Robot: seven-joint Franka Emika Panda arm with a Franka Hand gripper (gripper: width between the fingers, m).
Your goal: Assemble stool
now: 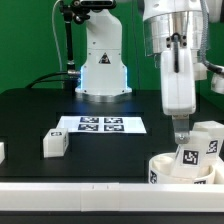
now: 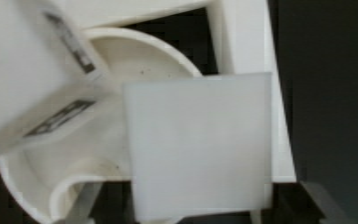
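The seat is seen at the front of the black bench, toward the exterior view's right. It is cut off by the frame edge and partly hidden below by a pale strip along the bench front. A tagged leg stands tilted at the seat; whether it is socketed or only resting there cannot be told.

The hand hangs just above the seat, beside that leg. Its fingers are closed on a leg.

A loose leg lies well apart, near the marker board. A white piece is cropped at the exterior view's left edge.

In the wrist view the curved seat and tagged leg are blurred. A plain white slab blocks the middle, and it is the leg held in the fingers.
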